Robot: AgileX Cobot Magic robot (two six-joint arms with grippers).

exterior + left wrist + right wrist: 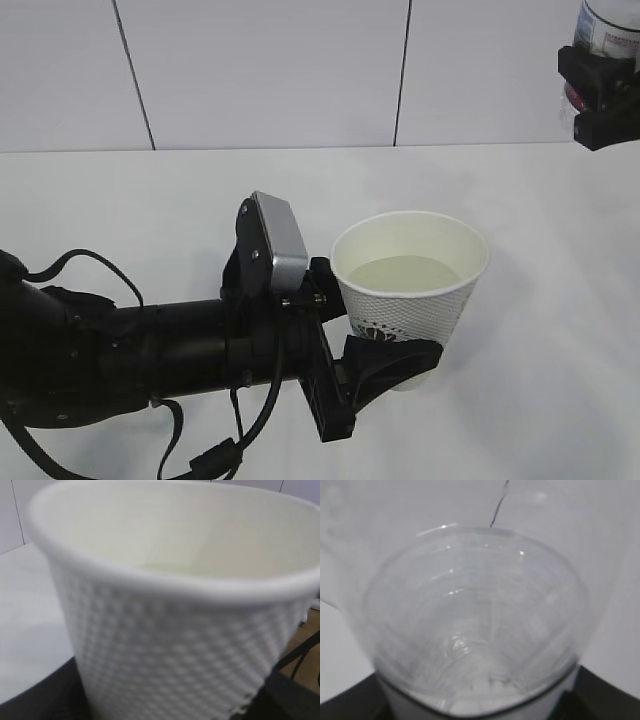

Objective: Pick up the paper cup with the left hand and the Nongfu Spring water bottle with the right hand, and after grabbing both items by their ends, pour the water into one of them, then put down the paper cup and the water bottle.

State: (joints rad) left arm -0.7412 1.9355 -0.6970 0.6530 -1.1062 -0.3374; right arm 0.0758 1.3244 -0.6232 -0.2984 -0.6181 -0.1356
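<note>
The white paper cup (410,300) stands upright in the middle of the exterior view with my left gripper (375,335) shut on its lower part, one black finger on each side. Clear water (405,272) fills part of the cup. In the left wrist view the dimpled cup wall (180,630) fills the frame between the dark fingers (45,697). At the top right edge my right gripper (600,95) is shut on the Nongfu Spring water bottle (608,25), of which part of the printed label and a short clear stretch show. The right wrist view looks along the clear bottle (475,620).
The white table (540,200) runs back to a white panelled wall (270,70). My left arm with its cables (130,350) lies across the lower left. The bottle hangs well above and to the right of the cup.
</note>
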